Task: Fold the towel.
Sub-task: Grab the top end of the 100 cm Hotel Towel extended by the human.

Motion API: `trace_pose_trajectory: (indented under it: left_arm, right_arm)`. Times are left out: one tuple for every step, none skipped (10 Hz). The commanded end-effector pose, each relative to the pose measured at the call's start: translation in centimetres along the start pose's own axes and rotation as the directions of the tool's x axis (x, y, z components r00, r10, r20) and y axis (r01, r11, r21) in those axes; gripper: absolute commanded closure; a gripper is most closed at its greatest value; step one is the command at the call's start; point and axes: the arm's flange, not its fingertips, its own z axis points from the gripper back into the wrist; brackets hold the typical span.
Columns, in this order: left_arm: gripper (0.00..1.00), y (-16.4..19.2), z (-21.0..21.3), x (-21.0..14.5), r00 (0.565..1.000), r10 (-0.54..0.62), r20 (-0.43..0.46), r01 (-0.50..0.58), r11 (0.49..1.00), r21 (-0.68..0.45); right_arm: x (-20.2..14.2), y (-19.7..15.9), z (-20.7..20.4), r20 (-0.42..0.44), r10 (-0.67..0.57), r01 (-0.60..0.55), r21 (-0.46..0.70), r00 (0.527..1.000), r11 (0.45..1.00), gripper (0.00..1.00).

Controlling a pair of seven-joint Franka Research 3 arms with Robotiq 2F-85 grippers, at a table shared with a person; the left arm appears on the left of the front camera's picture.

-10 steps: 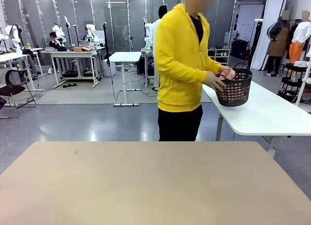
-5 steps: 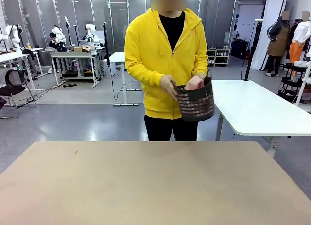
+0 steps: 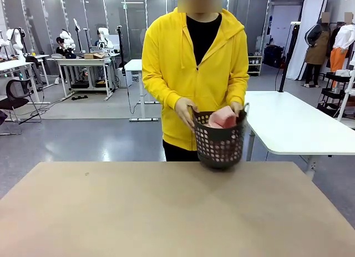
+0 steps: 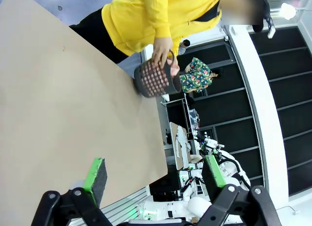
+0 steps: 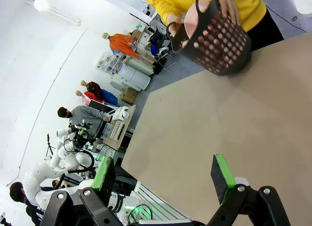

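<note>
A person in a yellow hoodie stands at the table's far edge, both hands on a black perforated basket point(image 3: 219, 141) that sits at or just above that edge. The salmon-pink towel point(image 3: 223, 118) is bunched inside it and sticks out over the rim. The basket point(image 4: 153, 79) appears far off in the left wrist view, beyond my left gripper point(image 4: 155, 173), whose fingers stand open with nothing between them. My right gripper point(image 5: 165, 173) is open too, over bare tabletop, with the basket point(image 5: 219, 38) and pink towel point(image 5: 192, 18) far ahead.
The tan table point(image 3: 166, 212) is bare apart from the basket at its far edge. A white table point(image 3: 299, 124) stands behind on the right. Other workbenches, chairs and people are farther back in the room.
The person has turned from the white table on the right and carried the basket with the towel to the far edge of my table. Both grippers stay open.
</note>
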Motion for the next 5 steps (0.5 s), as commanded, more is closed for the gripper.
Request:
trace_pose_trajectory:
  left_arm:
    - [0.00,-0.01,0.12,0.00,1.000,-0.012,-0.004,0.012,1.000,-0.012]
    - [0.00,-0.01,0.12,0.00,1.000,-0.012,-0.004,0.012,1.000,-0.012]
    - [0.00,-0.01,0.12,0.00,1.000,-0.012,-0.004,0.012,1.000,-0.012]
    - [0.00,-0.01,0.12,0.00,1.000,-0.012,-0.004,0.012,1.000,-0.012]
    - [0.00,-0.01,0.12,0.00,1.000,-0.012,-0.004,0.012,1.000,-0.012]
  right_arm:
    - [0.31,-0.01,0.06,0.011,0.012,-0.012,0.012,1.000,1.000,0.00]
    - [0.31,-0.01,0.06,0.011,0.012,-0.012,0.012,1.000,1.000,0.00]
    - [0.31,-0.01,0.06,0.011,0.012,-0.012,0.012,1.000,1.000,0.00]
    - [0.31,-0.01,0.06,0.011,0.012,-0.012,0.012,1.000,1.000,0.00]
    - [0.31,-0.01,0.06,0.011,0.012,-0.012,0.012,1.000,1.000,0.00]
